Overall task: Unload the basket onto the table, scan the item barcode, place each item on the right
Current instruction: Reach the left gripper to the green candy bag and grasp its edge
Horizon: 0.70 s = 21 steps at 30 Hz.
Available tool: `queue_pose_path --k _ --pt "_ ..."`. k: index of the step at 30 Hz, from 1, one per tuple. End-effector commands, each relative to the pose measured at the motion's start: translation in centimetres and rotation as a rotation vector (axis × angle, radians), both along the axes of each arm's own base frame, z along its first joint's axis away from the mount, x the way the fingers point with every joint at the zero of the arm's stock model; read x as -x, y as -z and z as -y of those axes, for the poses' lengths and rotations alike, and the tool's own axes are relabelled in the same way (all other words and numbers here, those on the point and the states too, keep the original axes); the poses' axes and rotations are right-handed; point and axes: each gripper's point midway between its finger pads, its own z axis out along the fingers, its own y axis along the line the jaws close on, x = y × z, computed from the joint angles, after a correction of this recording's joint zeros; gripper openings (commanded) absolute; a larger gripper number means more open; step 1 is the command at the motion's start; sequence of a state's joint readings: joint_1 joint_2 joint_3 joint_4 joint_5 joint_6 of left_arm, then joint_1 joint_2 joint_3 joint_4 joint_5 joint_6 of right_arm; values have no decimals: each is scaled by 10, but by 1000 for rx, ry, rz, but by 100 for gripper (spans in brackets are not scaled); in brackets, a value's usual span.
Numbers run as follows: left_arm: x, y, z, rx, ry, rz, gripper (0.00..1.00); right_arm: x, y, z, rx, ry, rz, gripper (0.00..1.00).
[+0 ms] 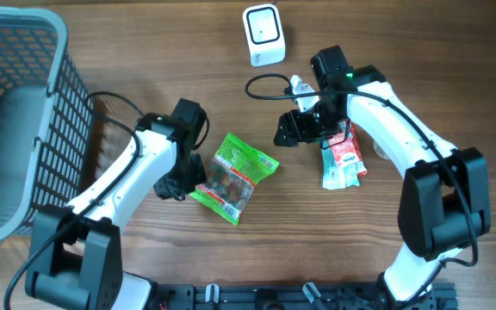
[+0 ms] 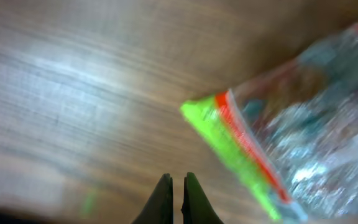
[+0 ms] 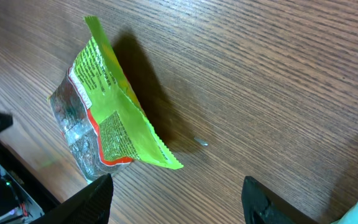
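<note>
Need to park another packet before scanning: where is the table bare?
Bare wood lies between the grey mesh basket and the white scanner box, and between the green snack packet and the near edge. Crowded around the right gripper and red-and-white sachet.

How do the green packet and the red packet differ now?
The green packet lies uncovered between the arms; the red packet is partly hidden under the right arm. The green packet lies diagonally; the red packet runs nearly straight up the overhead view. Both lie on the table, ungripped.
</note>
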<state>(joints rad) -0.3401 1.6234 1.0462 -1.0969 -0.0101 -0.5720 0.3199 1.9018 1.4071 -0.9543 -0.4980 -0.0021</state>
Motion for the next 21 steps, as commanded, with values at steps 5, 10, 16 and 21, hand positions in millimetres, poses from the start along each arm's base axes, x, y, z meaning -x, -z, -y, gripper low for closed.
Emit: queue_pose_path --k 5,10,16,21 --pt "26 22 23 76 -58 -65 4 5 -8 -4 -29 -2 -2 67" --pt "18 43 30 107 -77 10 4 4 -8 -5 -30 -2 1 70" --pt "-2 56 38 157 -81 116 4 4 -8 -5 -31 -3 2 70" --pt "-31 51 55 238 -73 231 4 2 -8 -5 -33 -3 12 71"
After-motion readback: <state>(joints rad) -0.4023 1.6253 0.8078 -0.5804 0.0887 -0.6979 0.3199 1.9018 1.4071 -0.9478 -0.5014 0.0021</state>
